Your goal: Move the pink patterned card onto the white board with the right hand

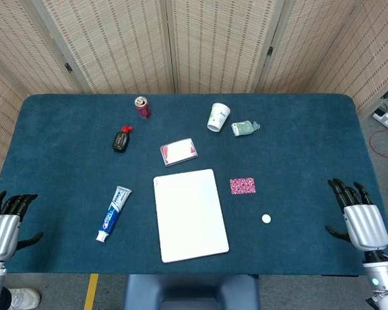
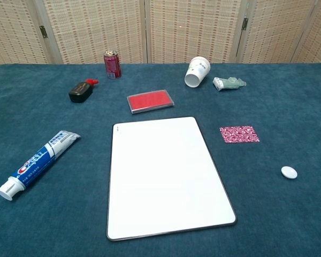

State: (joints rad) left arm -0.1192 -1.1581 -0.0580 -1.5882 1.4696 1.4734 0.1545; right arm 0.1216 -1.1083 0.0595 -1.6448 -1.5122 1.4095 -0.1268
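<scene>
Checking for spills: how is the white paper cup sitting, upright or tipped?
Tipped: the white paper cup lies on its side, its open mouth facing the camera.

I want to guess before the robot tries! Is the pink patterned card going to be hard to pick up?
Probably a bit tricky: the pink patterned card lies flat on the blue cloth with no raised edge showing. It looks thin, so likely light and perhaps bendy. Sliding may drag on the fuzzy cloth. The right hand is open, well away from it.
</scene>
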